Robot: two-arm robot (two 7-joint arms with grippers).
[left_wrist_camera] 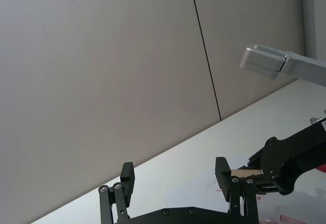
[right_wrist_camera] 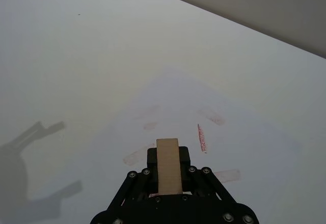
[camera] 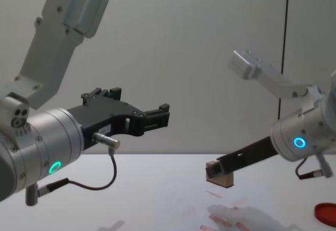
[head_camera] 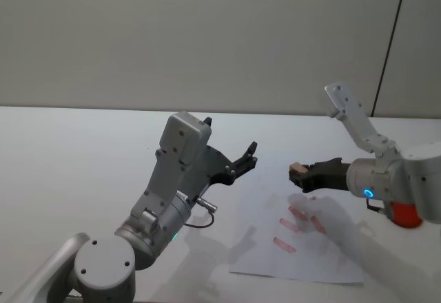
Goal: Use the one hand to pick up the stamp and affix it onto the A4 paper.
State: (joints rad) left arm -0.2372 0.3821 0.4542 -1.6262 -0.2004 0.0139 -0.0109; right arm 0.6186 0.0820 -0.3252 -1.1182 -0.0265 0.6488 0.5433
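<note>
Above the A4 paper [head_camera: 324,258] on the table [head_camera: 69,165], the right tool [head_camera: 303,176] hangs clamped on the stamp [head_camera: 297,171]. Its long axis runs in line with the fingers, free end pointing toward the robot's left. Well apart, the left tool [head_camera: 230,138] is raised, spread wide and empty.

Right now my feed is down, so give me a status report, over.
Right gripper shut on the stamp, held up off the A4 paper. Left gripper open, raised, idle. Nothing between stamp and paper.
</note>
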